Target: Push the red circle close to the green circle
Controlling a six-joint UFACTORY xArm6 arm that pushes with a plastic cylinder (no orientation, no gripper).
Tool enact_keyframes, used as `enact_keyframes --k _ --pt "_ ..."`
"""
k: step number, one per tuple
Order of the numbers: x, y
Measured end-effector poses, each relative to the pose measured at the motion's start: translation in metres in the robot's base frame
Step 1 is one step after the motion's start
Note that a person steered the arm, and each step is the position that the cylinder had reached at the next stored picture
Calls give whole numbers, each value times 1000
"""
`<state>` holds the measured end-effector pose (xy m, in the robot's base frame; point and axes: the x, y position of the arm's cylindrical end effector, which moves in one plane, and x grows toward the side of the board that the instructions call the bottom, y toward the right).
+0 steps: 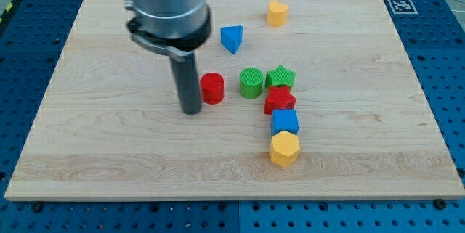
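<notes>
Wooden board [109, 153] fills the single camera view, lying on a blue perforated surface [450, 117]. The arm carries no claw, so nothing opens, closes or holds; it ends in a straight dark rod whose lower end, my tip [191, 111], rests on the board left of centre.

Just to the view's right of my tip stands the red circle [212, 88], very near the rod, though contact cannot be confirmed from this angle. Further to the view's right of my tip, past the red circle and separated from it by a narrow strip of bare wood, sits the green circle [251, 83]. Touching or almost touching the green circle on its far side from my tip is the green star [280, 77].

A red star [280, 101] lies right of my tip and about level with it, directly under the green star. Below it come a blue cube [285, 122] and then a yellow hexagon [285, 148], forming a short column well to the right of my tip.

Toward the view's top and right of my tip sits a blue triangle [232, 38], and further up and right, a yellow heart-shaped block [277, 13]. A black-and-white marker tag [400, 5] lies on the blue surface just right of the board's top right corner.
</notes>
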<state>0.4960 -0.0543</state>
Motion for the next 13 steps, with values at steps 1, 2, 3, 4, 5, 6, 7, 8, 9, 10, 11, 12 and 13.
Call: enact_keyframes --k 1,2,3,4,5,6,7,8,9,10,11,12,13 --pt "0 6" --pt "-10 6" --pt "-27 6" --pt "-18 6" --pt "7 -11" --pt "1 -51" --pt "-26 -64" --pt "-59 -65" --pt "-75 -59" --pt "-81 -39" --pt "-82 -27" --pt "-82 -27" --pt "-82 -23"
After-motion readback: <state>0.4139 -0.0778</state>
